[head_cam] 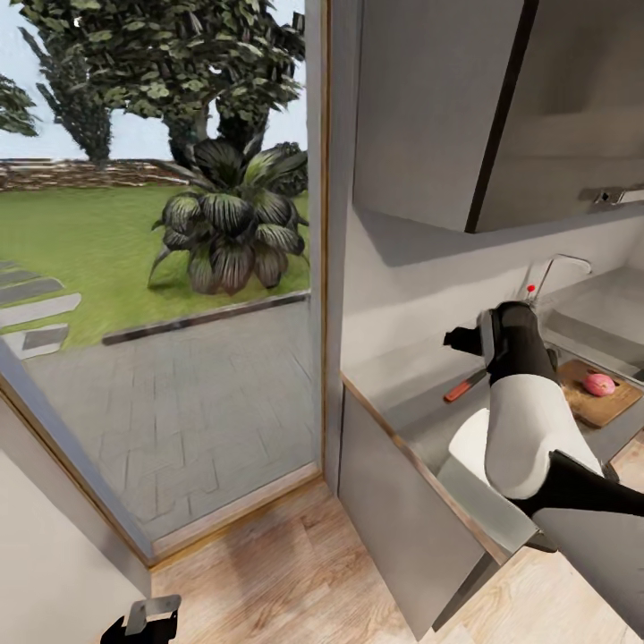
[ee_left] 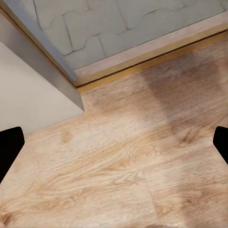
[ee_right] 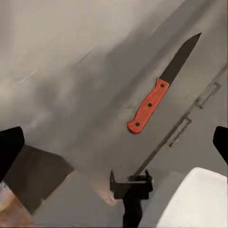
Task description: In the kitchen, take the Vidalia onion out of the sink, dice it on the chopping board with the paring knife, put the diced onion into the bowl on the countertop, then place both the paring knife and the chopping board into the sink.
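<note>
So the onion (head_cam: pixel 598 385) is already out of the sink (head_cam: pixel 590 315) and sitting on the board (head_cam: pixel 601 394), which lies just beside the sink on the grey surface (head_cam: pixel 420 402). That puts us at the knife-fetching step, I'd say: dicing can't start until the knife (ee_right: pixel 161 90) gets picked up.

The knife lies flat on the surface, a bit away from the board on the side facing the glass door, handle pointing toward that door, blade pointing off toward the sink. The bowl (ee_right: pixel 197 199) is near the knife too, at the surface's front edge. Nothing is touching the knife.

The right hand (head_cam: pixel 474 344) hangs above the knife, and in the wrist view its two fingertips sit at opposite edges of the picture, so it's spread wide with nothing in it. The left hand (head_cam: pixel 143 622) is down low over the wooden floor (ee_left: pixel 123 166), well away from the board, also spread and empty.

Next move, as I read it: drop the right hand straight down, line the fingers (ee_right: pixel 9 149) up across the red handle rather than the blade, and pinch. The knife lies flat against the surface, so that pickup could be fiddly.
</note>
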